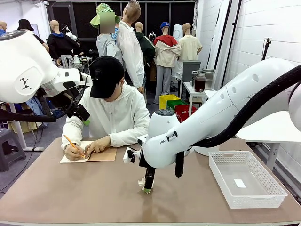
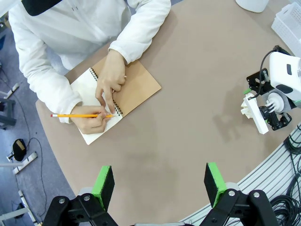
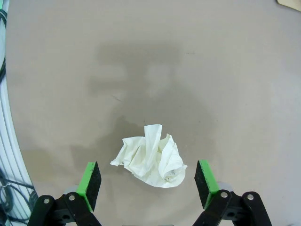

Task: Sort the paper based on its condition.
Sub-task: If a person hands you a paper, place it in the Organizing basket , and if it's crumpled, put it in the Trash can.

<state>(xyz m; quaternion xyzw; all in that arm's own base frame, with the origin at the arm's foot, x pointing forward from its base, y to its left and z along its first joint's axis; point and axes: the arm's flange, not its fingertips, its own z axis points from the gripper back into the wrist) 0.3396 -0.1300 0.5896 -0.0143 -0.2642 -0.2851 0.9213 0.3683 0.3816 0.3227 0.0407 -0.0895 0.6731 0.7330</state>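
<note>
Two empty claws, wide open: right claw astride crumpled paper, left claw over bare tabletop.

The white right arm enters from three o'clock, wrist bent, its black, green-padded right gripper pointing toward six o'clock, jaws spread wide. The white left arm sits raised at ten o'clock, its left gripper likewise gaping.

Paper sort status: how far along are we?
Done: nothing clearly sorted; the white plastic mesh basket holds just a small white slip. In hand: the right claw, open, straddles the crumpled white paper ball on the brown table, not gripping. To do: grasp it, place it. The left claw hangs open; the person is writing in a brown spiral notebook.
</note>
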